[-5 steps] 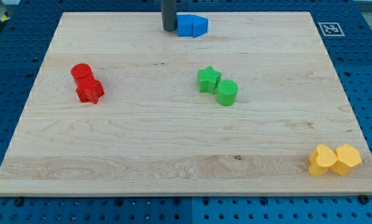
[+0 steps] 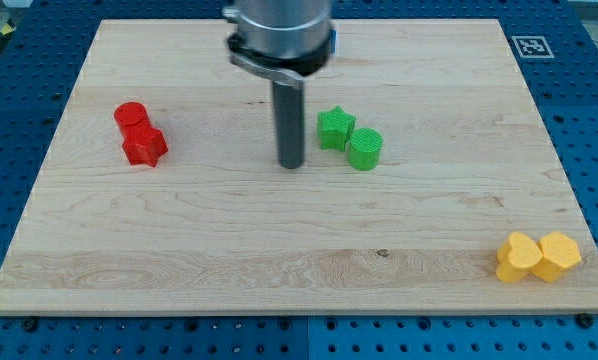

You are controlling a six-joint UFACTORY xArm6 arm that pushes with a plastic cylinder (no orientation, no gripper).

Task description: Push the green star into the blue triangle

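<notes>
My tip (image 2: 292, 165) has just moved across from beside the blue triangle (image 2: 331, 41), now mostly hidden, to the green star (image 2: 335, 128)'s left, fingerless, not yet touching.

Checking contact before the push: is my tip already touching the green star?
No: my tip stands on bare board at the view's left of the green star, with a visible gap between them.

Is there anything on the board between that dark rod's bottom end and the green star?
Nothing: in the camera view, only bare wood separates my tip from the green star on its right.
</notes>
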